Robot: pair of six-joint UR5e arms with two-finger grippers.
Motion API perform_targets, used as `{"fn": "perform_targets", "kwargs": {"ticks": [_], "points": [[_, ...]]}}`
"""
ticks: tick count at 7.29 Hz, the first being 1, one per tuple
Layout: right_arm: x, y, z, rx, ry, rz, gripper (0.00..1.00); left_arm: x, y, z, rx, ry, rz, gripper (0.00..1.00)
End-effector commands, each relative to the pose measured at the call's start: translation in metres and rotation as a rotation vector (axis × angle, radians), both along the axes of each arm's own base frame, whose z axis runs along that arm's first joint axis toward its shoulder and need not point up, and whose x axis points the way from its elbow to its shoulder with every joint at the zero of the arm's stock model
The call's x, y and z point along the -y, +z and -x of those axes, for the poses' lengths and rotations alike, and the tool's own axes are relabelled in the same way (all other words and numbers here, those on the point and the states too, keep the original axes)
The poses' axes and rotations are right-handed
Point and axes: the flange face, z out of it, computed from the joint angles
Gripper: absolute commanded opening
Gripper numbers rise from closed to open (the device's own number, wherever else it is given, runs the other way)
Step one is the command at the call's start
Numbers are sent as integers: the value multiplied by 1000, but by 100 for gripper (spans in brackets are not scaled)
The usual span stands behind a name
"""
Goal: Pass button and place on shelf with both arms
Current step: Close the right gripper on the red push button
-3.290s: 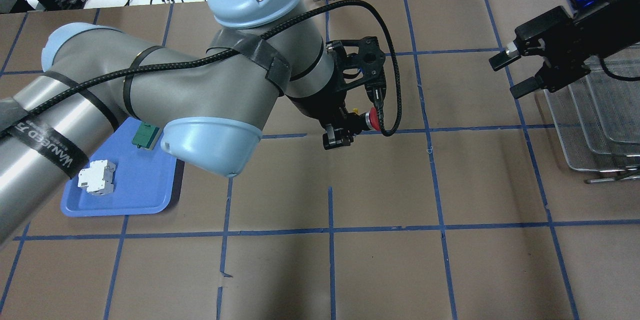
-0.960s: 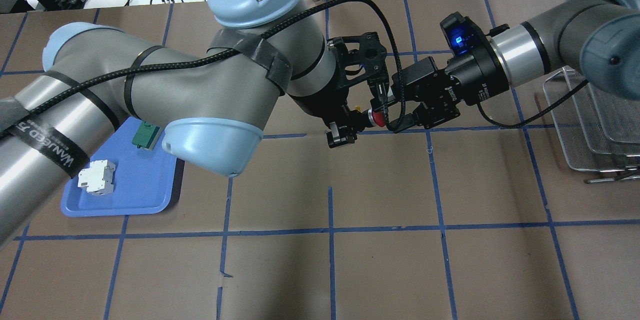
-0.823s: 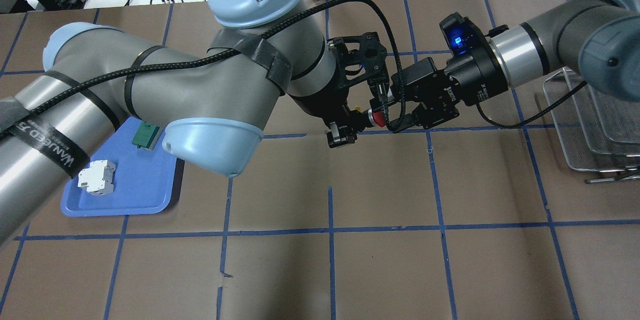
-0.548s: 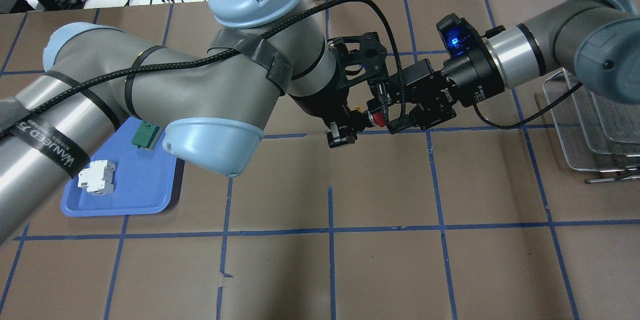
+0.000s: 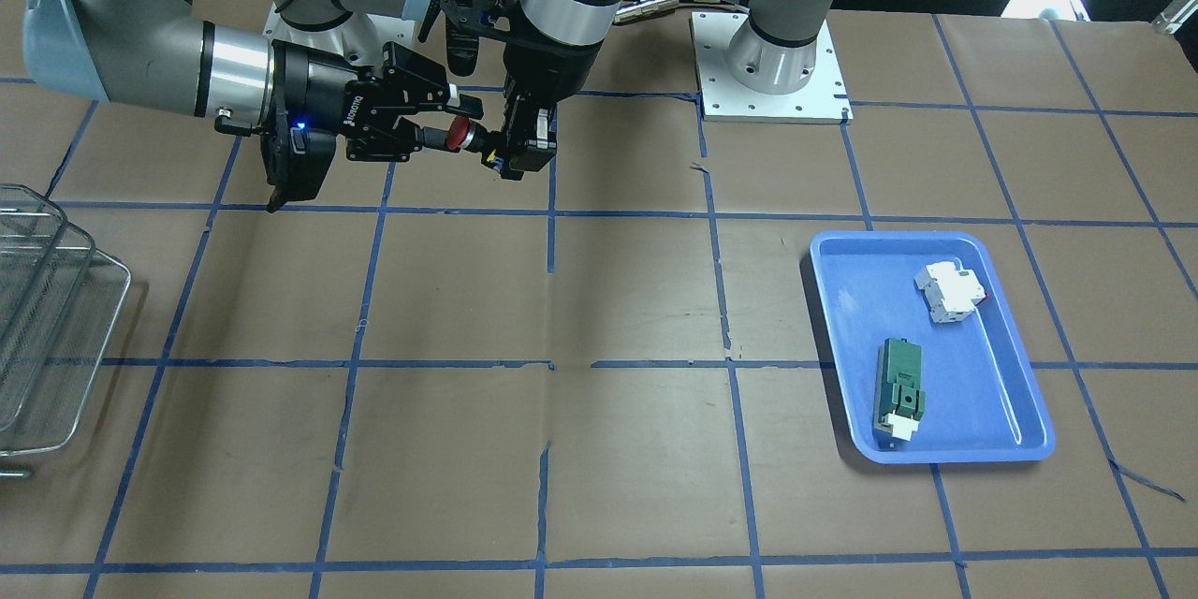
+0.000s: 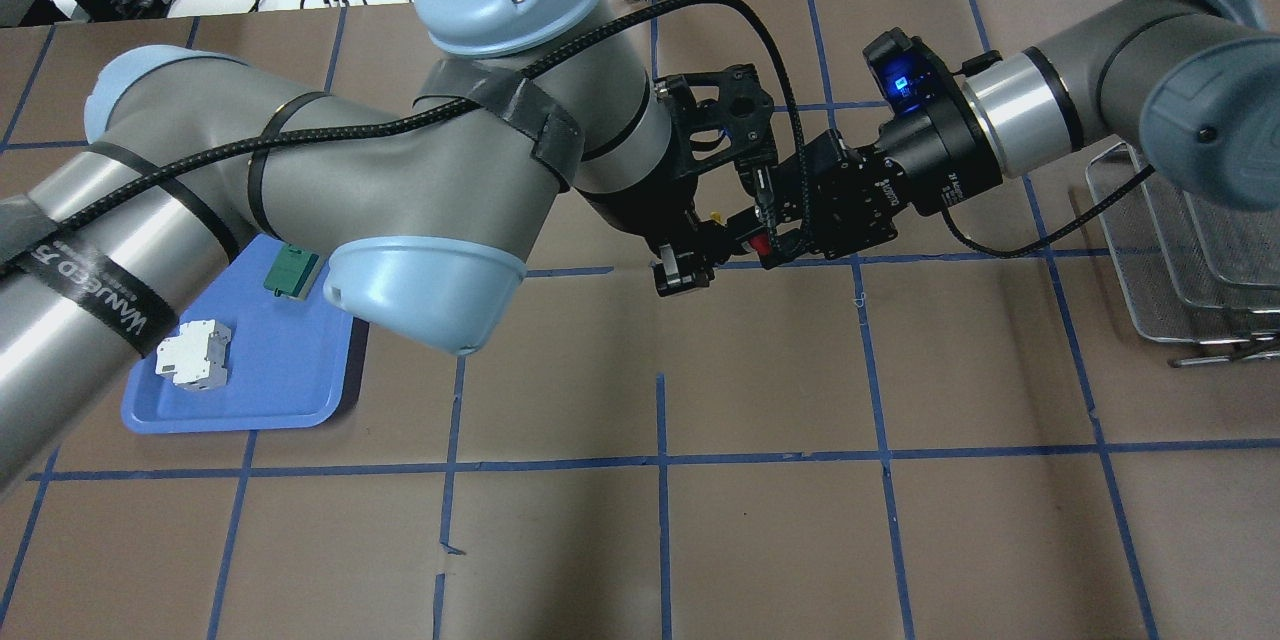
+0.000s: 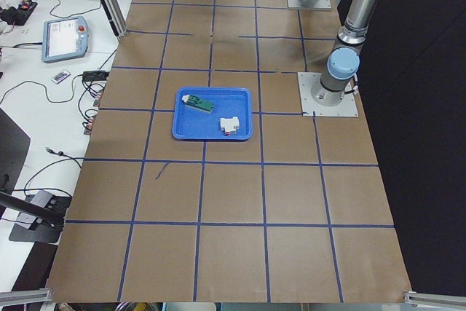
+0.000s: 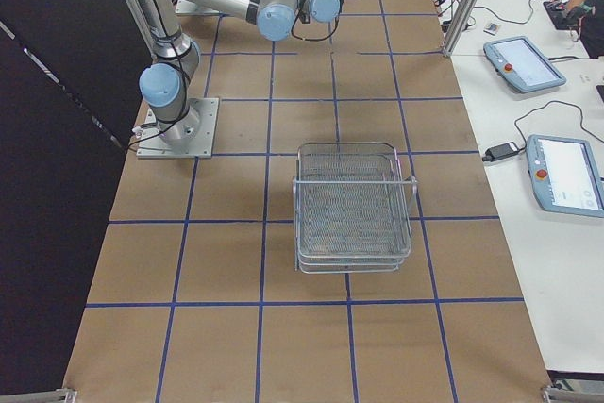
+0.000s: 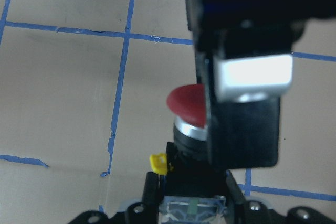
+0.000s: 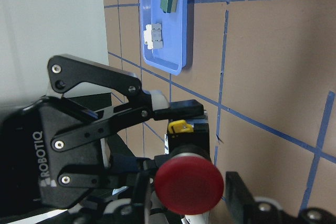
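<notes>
Your left gripper pinches the button by its black body, in the air over the table's middle stretch, nearer the robot-side edge. Your right gripper is spread, with a finger on each side of the red cap. This looks like the hand-over. Push the right fingers past the domed cap onto the collar behind it, centre them and close firmly. Only then let the left one release, since a grip on the dome alone would likely slip. The shelf sits on the table's right half. White ROBOTIQ lettering reads on the left gripper's housing. The black strap on the left arm carries white letters I cannot read surely
</notes>
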Motion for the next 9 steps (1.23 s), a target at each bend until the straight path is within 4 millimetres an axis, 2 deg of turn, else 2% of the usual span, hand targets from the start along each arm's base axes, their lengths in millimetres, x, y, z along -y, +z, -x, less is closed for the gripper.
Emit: {"fn": "perform_targets", "kwargs": {"ticks": [1, 2, 3, 4, 7, 8, 9], "points": [[1, 2, 0, -2, 1, 5, 17, 0, 0, 0, 1, 1, 1, 0], [1, 2, 0, -3, 0, 6, 17, 0, 1, 0, 0, 1, 2, 4], [2, 2, 0, -3, 0, 6, 17, 0, 1, 0, -1, 1, 3, 54], [2, 2, 0, -3, 0, 6, 17, -1, 1, -1, -1, 1, 3, 100], [4, 6, 2, -11, 2, 17, 18, 0, 4, -5, 7, 7, 9, 100], [9, 15, 19, -73, 9, 42, 18, 11, 4, -22, 28, 60, 3, 100], [19, 31, 42, -161, 3, 62, 17, 36, 0, -60, 46, 166, -23, 100]]}}
